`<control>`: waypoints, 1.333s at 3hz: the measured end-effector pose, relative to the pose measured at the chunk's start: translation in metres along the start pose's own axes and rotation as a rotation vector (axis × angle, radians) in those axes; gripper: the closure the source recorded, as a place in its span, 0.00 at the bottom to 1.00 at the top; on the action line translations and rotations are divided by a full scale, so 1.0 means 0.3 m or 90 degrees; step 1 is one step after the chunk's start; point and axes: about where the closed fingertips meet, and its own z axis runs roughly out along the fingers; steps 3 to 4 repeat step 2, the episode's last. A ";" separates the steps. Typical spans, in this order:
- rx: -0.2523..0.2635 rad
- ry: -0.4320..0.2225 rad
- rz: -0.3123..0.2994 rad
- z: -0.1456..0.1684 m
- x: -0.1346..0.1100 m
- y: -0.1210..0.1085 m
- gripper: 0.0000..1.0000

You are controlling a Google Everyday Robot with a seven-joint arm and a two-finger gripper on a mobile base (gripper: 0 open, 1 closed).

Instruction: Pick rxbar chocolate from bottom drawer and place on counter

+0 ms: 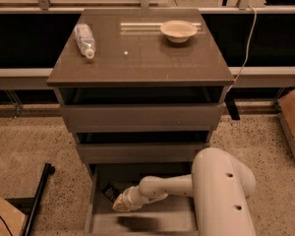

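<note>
Gripper (119, 203), at end of the white arm, sits low in the open grey-brown bottom drawer (171, 213). Its tip is just beside the small flat black wrapped rxbar chocolate (109, 191), at drawer's back-left. It's nearly closed; whether it's touching: can't tell. Best to go slow, centre on bar, grip across the narrow width, lift straight up, clear the upper drawer fronts, then move to glossy grey-brown desk (152, 58).

Nothing legible: rxbar chocolate (109, 191) (pale marks only, unreadable), plastic bottle (84, 39) label likewise. Beside bar, gripper (118, 204) down in bottom drawer (172, 215).
</note>
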 end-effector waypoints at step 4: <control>-0.003 0.020 -0.010 -0.007 0.091 -0.024 0.52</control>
